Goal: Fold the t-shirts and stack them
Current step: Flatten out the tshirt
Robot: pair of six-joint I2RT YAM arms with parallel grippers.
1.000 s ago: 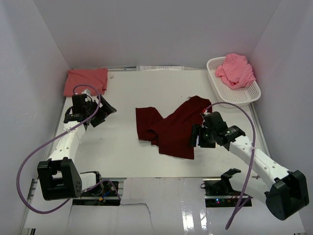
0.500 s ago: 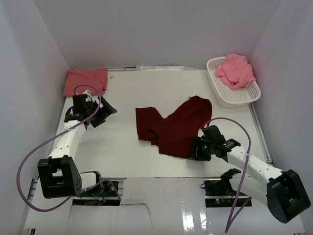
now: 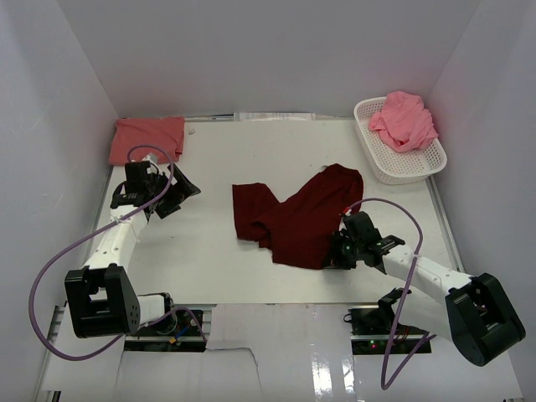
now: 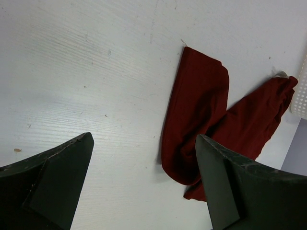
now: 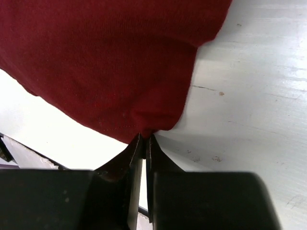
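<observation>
1. We are seeing the maroon shirt (image 3: 293, 222) lying crumpled mid-table (image 3: 201, 251).
2. The right gripper (image 5: 145, 138) is pinching its near right corner, jaws nearly together on the cloth.
3. The left gripper (image 4: 144, 143) is hovering wide open over bare table, left of the maroon shirt, holding nothing.
4. We are noting the salmon shirt (image 3: 147, 138) lying folded at the far left corner, and the pink shirt (image 3: 404, 119) sitting in the basket (image 3: 414, 170).

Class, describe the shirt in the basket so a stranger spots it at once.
On the table, a white perforated basket sits at the far right corner. The light pink shirt is heaped inside it; the salmon shirt and maroon shirt lie outside it.
</observation>
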